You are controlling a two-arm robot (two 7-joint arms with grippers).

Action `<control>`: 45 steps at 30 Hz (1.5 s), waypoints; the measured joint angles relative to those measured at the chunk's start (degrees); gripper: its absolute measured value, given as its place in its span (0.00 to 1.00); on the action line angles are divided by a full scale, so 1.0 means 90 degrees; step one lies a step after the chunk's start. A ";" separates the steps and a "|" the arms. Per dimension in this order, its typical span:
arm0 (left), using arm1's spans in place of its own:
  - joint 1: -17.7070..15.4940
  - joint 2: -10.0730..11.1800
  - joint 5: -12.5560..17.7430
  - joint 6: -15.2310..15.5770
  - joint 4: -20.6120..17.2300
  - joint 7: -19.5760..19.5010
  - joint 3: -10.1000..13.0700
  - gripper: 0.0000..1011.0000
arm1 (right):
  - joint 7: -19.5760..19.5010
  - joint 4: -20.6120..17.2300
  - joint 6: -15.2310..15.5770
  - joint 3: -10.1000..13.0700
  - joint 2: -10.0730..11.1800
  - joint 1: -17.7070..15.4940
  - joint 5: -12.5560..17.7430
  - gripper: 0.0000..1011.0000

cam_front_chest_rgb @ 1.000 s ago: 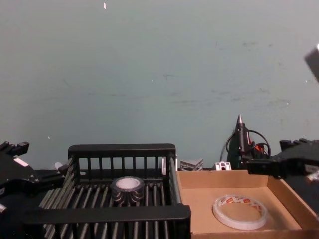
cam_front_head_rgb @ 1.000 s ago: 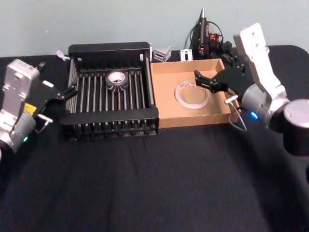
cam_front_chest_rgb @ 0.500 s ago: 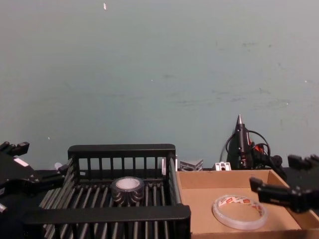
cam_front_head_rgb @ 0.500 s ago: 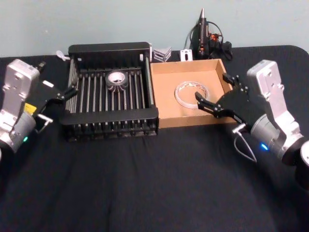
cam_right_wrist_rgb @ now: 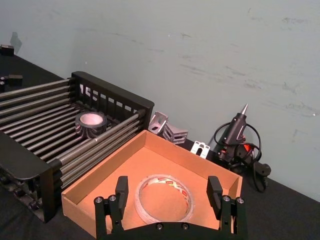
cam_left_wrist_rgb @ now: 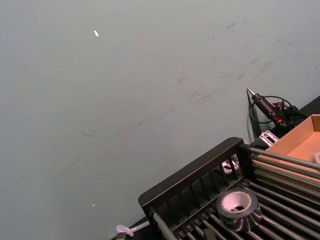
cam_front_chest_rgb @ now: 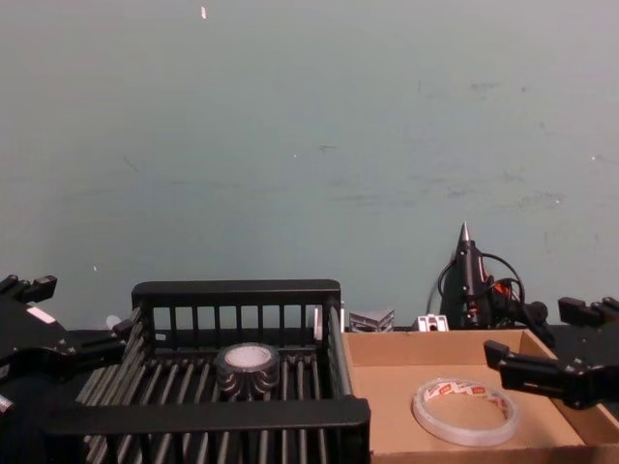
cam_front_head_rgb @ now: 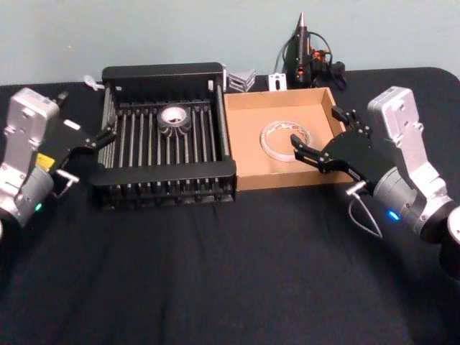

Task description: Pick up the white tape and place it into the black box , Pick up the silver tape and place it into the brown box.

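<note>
The silver tape (cam_front_head_rgb: 173, 116) (cam_front_chest_rgb: 248, 362) (cam_right_wrist_rgb: 91, 122) (cam_left_wrist_rgb: 237, 207) lies on the slatted floor of the black box (cam_front_head_rgb: 162, 72) (cam_front_chest_rgb: 237, 290), towards its back wall. Flat in the brown box (cam_front_head_rgb: 287, 175) (cam_front_chest_rgb: 435, 345) lies the white tape (cam_front_head_rgb: 266, 144) (cam_front_chest_rgb: 464, 435) (cam_right_wrist_rgb: 162, 179). My right gripper (cam_front_head_rgb: 314, 126) (cam_right_wrist_rgb: 168, 187) (cam_front_chest_rgb: 530, 331) hovers open over the brown box's front right part, holding nothing, its fingers spread just nearer than the ring. Beside the black box's left wall my left gripper (cam_front_head_rgb: 86, 113) (cam_front_chest_rgb: 82, 309) rests open and empty.
A black glue gun (cam_front_head_rgb: 302, 50) with its cable stands behind the brown box. Small metal brackets (cam_front_head_rgb: 241, 79) lie behind the gap between the boxes. The two boxes touch side by side. Black cloth covers the table's wide front area.
My right gripper has drawn back from above the brown box's right wall towards its front right corner. The tapes and the left arm have stayed put.
</note>
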 joint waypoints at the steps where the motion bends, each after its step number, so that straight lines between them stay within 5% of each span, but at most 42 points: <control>1: 0.0000 0.0000 0.0000 0.0000 0.0000 0.0000 0.0000 0.99 | 0.0000 0.0001 0.0003 -0.0001 0.0000 0.0002 -0.0002 0.99; 45: 0.0000 0.0000 0.0000 0.0000 0.0000 0.0000 0.0000 0.99 | 0.0000 0.0011 0.0026 -0.0007 0.0000 0.0023 -0.0024 0.99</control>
